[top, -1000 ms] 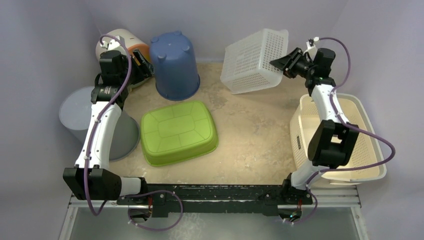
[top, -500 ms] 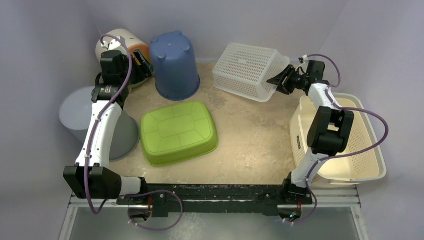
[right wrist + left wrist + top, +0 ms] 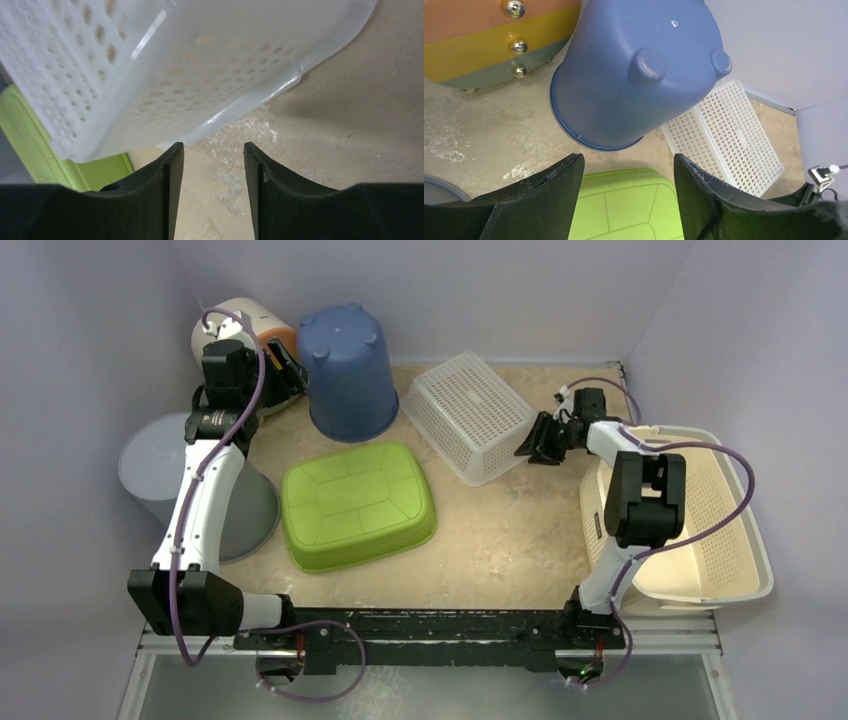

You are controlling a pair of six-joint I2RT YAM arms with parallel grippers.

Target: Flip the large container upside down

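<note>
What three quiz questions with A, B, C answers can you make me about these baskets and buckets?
1. Where is the cream basket?
A) at the table's right edge
B) in the back-left corner
C) on top of the blue bucket

2. What colour is the upside-down tub in the middle?
A) red
B) green
C) black

3. How is the right gripper?
A) shut on the tub
B) shut on the blue bucket
C) open and empty

Answers:
1 A, it sits along the right side of the top view.
2 B, the top view shows it bright green.
3 C, its fingers stand apart with nothing between them, near the white basket.
</note>
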